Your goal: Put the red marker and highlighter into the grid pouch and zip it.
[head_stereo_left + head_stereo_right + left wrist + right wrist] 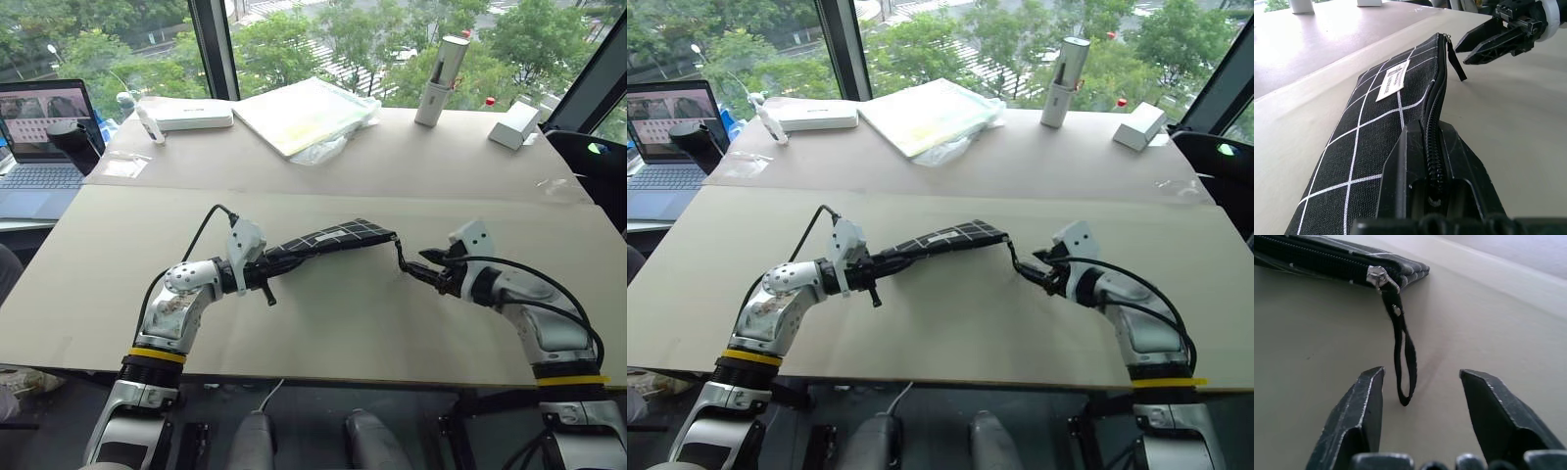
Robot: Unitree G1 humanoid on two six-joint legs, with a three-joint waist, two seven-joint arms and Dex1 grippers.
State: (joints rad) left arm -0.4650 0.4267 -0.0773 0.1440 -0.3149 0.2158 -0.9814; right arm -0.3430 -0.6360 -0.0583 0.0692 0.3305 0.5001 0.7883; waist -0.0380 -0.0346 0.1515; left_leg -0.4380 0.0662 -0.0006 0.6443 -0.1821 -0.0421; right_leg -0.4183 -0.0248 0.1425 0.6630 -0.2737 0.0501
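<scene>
Zipping appears complete: the left tool (263,275) clamps one end of the grid pouch (328,241), held above mid-tabletop (323,333) with slider at the far end, while the right tool (1420,396) stands wide around the hanging pull strap (1403,362) (marker, highlighter presumably inside); next, set the pouch down.

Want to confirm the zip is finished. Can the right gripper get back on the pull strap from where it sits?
Probably yes. The right gripper is open, and the pull strap hangs free between its fingers, untouched. The left gripper pinches the grid pouch at the other end.
</scene>
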